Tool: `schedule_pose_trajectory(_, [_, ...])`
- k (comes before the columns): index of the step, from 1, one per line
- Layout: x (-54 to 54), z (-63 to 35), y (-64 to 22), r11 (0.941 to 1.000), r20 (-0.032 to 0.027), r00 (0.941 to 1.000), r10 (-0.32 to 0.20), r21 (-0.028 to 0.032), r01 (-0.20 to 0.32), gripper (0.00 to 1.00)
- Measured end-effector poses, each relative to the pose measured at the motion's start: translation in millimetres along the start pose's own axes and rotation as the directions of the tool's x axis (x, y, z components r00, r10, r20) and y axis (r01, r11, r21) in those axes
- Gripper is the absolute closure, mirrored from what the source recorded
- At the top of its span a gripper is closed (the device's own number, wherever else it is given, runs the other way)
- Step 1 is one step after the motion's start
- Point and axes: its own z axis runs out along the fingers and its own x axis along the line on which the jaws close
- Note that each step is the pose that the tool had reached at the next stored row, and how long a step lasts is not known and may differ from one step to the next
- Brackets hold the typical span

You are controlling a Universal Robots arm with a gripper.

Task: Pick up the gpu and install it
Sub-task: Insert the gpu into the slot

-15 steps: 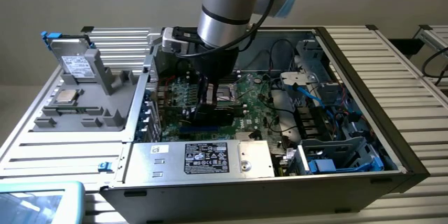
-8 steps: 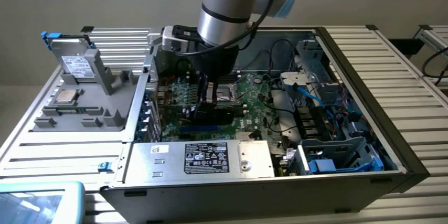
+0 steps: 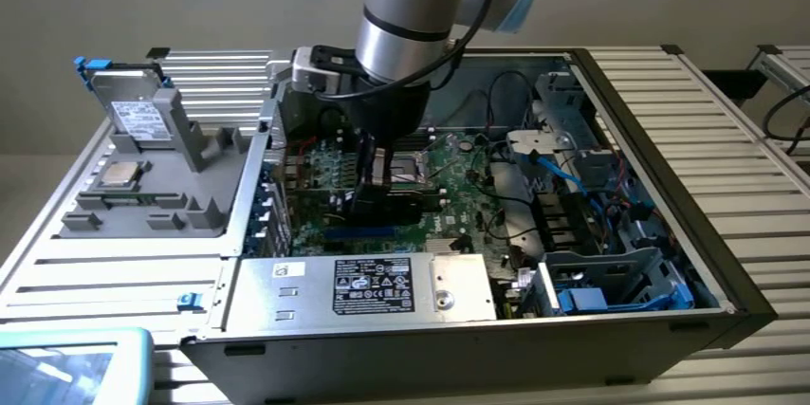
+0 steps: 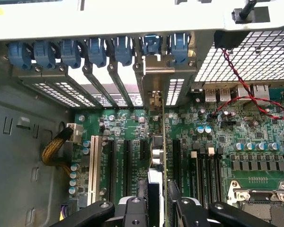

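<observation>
Inside the open sheet-metal case [image 3: 745,303], above the green motherboard [image 4: 227,142], the gripper [image 4: 158,210] is clamped on the gpu [image 4: 164,137]. The gpu is a thin dark card, upright and edge-on. Its perforated silver bracket [image 4: 157,78] sits at the rear slot row, under blue plastic latches [image 4: 151,45].

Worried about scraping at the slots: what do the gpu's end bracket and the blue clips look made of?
Bracket of the gpu: likely bare sheet metal, dull silver with punched vent holes. Blue clips: probably moulded plastic, uniform colour, soft sheen.
</observation>
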Motion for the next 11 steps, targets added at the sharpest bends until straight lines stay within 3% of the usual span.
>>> schedule_pose_trajectory(5, [-0.3,1.7,1.0,1.0,0.0002,1.0,0.001,0.0092,-0.001,0.73])
schedule_pose_trajectory(11, [-1.1,2.4,4.1,1.0,0.0004,1.0,0.001,0.0092,-0.001,0.73])
